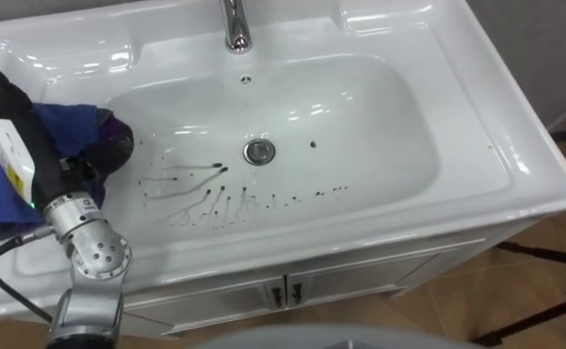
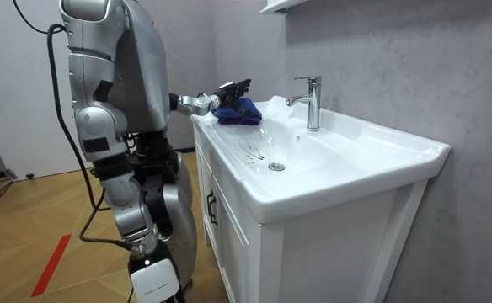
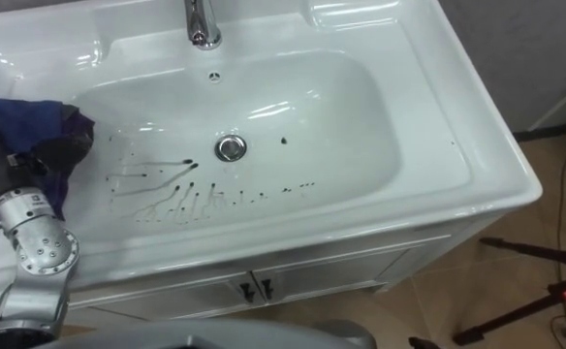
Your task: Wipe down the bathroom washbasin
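Note:
The white basin has dark streaks and spots across its floor, in front of and to the left of the drain, and one spot to the right of it. A blue cloth is bunched on the basin's left rim and hangs a little over the inner slope. My left hand lies on top of the cloth with its dark fingers open. In the room view the left hand rests over the cloth at the far end of the basin, and I stand in front of the cabinet.
A chrome tap rises at the back middle of the basin. Below the front edge are the white cabinet doors with small dark handles. Wooden floor with dark cables lies to the right.

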Robot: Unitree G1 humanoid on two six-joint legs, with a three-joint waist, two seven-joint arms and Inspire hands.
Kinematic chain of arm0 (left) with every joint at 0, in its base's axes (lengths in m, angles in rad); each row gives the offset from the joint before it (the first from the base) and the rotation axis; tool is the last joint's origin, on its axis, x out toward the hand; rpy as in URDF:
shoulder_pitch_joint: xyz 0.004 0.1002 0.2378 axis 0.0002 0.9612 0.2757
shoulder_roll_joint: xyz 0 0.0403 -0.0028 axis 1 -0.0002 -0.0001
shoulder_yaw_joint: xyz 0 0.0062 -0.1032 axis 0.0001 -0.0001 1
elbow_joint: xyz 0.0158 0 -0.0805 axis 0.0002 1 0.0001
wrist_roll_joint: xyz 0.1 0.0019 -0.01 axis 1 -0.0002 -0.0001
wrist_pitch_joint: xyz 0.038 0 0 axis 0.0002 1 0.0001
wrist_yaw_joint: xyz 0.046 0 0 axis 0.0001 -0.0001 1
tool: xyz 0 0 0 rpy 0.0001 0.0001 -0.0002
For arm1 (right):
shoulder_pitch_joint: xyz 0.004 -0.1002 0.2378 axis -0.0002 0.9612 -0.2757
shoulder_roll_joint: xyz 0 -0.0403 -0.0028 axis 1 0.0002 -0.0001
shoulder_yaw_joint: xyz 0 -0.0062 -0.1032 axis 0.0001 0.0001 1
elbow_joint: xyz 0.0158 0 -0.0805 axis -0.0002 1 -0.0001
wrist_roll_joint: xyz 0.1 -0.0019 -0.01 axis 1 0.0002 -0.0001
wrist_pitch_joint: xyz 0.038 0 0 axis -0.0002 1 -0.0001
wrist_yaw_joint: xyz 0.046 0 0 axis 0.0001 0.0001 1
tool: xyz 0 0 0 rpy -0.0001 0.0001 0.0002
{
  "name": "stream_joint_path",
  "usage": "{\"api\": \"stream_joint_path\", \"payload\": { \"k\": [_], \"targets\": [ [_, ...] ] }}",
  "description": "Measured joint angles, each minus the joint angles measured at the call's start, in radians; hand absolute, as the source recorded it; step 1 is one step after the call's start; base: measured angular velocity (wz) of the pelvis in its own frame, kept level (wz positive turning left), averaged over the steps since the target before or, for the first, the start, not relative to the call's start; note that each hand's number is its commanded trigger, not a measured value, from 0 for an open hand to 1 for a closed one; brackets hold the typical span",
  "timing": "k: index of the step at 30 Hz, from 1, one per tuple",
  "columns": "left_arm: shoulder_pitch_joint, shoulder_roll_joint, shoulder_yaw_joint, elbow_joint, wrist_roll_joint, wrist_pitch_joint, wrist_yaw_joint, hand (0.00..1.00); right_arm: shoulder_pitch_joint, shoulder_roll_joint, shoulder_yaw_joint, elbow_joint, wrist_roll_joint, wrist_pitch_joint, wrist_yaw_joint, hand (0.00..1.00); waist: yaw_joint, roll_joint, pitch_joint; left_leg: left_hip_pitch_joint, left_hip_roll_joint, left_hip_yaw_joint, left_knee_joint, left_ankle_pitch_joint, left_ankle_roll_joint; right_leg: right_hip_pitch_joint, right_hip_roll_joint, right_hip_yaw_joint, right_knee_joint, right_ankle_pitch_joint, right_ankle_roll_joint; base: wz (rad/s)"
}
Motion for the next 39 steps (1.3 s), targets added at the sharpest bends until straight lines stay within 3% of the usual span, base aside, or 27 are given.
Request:
{"api": "stream_joint_path", "payload": {
  "k": [7, 11, 13, 17, 28, 33, 39],
  "targets": [
    [0.001, 0.0, 0.0, 0.085, 0.001, 0.001, -0.001, 0.0, -0.001, 0.0, 0.0, -0.008, 0.002, 0.009, 0.004, 0.0, 0.003, 0.001, -0.0012, 0.006, 0.001, 0.006, 0.001, 0.0, 0.0, 0.0, 0.0, 0.001, 0.006, 0.0, 0.0, -0.03],
    [-0.004, 0.001, 0.002, 0.154, 0.002, 0.008, -0.013, 0.0, 0.0, 0.0, -0.001, -0.021, 0.001, 0.015, 0.01, 0.0, 0.007, 0.005, 0.0023, 0.018, 0.001, 0.007, -0.002, 0.0, 0.0, 0.009, 0.001, 0.001, 0.005, 0.0, -0.001, -0.06],
    [-0.004, 0.001, 0.003, 0.174, 0.002, 0.009, -0.026, 0.0, 0.002, 0.0, -0.001, -0.022, 0.001, 0.018, 0.011, 0.0, 0.007, 0.014, -0.0022, 0.023, 0.001, 0.007, -0.002, 0.0, 0.0, 0.013, 0.001, 0.001, 0.005, 0.0, -0.001, 0.0],
    [-0.003, 0.001, 0.004, 0.178, 0.002, 0.02, -0.05, 0.0, 0.002, 0.0, -0.001, -0.024, 0.0, 0.036, 0.017, 0.0, 0.016, 0.02, -0.0032, 0.025, 0.003, 0.007, -0.002, 0.0, 0.0, 0.013, 0.002, 0.002, 0.007, 0.001, -0.001, 0.0],
    [-0.005, 0.001, 0.005, 0.185, 0.009, 0.053, -0.064, 0.0, 0.012, -0.004, -0.001, -0.037, 0.0, 0.038, 0.031, 0.0, 0.017, 0.019, -0.0044, 0.038, 0.003, 0.006, -0.002, 0.0, 0.0, 0.029, 0.002, 0.001, 0.007, 0.001, -0.002, 0.0],
    [-0.021, 0.002, 0.022, 0.229, 0.008, 0.053, -0.074, 0.0, 0.016, -0.004, -0.001, -0.036, 0.003, 0.039, 0.03, 0.0, 0.018, 0.018, -0.0054, 0.043, 0.003, 0.007, -0.001, 0.0, 0.0, 0.033, 0.002, 0.002, 0.008, 0.001, -0.002, 0.0],
    [-0.025, 0.002, 0.035, 0.249, 0.008, 0.057, -0.079, 0.0, 0.032, -0.004, -0.004, -0.037, 0.001, 0.067, 0.032, 0.0, 0.024, 0.02, -0.01, 0.055, 0.003, 0.007, -0.008, 0.0, 0.0, 0.034, 0.005, 0.017, 0.011, 0.001, -0.002, -0.06]
  ]
}}
